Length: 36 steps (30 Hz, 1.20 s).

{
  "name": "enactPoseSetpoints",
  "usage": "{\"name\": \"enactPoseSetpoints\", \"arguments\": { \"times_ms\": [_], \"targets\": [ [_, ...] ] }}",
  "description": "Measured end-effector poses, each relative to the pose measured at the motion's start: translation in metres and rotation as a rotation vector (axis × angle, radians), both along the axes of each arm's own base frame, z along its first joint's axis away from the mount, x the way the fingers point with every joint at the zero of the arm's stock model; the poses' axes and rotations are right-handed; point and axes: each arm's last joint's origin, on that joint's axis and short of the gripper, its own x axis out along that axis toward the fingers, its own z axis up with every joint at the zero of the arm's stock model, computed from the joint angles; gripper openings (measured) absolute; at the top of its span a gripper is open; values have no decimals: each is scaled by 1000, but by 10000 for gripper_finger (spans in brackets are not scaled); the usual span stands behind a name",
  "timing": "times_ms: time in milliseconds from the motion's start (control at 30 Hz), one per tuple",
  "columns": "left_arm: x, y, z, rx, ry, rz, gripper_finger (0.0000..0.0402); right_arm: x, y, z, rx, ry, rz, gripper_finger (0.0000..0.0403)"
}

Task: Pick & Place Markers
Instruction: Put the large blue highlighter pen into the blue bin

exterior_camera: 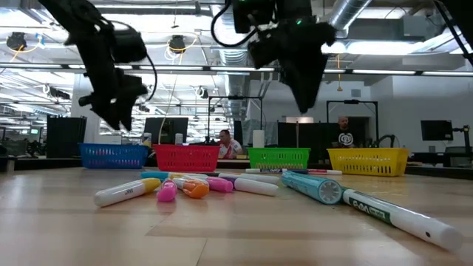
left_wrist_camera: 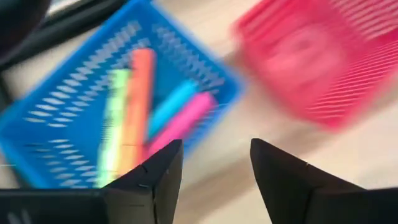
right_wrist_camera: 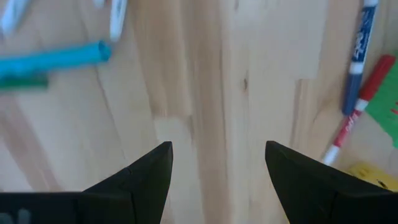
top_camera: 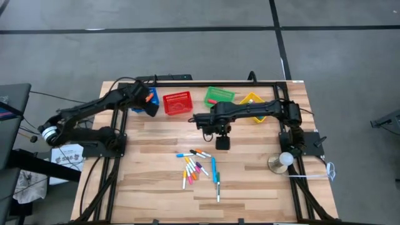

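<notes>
Left wrist view, blue basket (left_wrist_camera: 56, 118) blurred, markers (left_wrist_camera: 140, 118) smeared

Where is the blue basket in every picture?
High view: the blue basket sits at the table's back left, mostly hidden under the left arm.
Low view: it is the leftmost basket in the row.
Left wrist view: it fills the picture's left, with markers inside.
Right wrist view: not in it.
Shared landmark: the red basket right beside it, also in the low and left wrist views.
</notes>
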Motion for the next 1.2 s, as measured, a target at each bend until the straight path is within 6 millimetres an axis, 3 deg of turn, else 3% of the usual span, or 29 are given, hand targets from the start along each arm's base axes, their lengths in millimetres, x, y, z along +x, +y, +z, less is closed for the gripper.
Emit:
{"name": "enactPoseSetpoints", "arguments": {
  "times_ms": [233,467,667,1033,1200],
  "targets": [
    [-10,-45,44,41,-337,-86,166,-2,-1,-5,-6,-282,-166,249],
    [-30,-89,74,54,-615,-226,152,-38,5,-16,-13,-449,-371,249],
    [-33,-107,80,17,-687,-344,151,-50,25,-25,94,-507,-618,249],
    [-5,-126,75,-48,-663,-506,151,-41,66,-18,175,-652,-609,249],
    [8,-135,71,-72,-646,-563,151,-37,69,-15,199,-707,-646,249]
  ]
}}
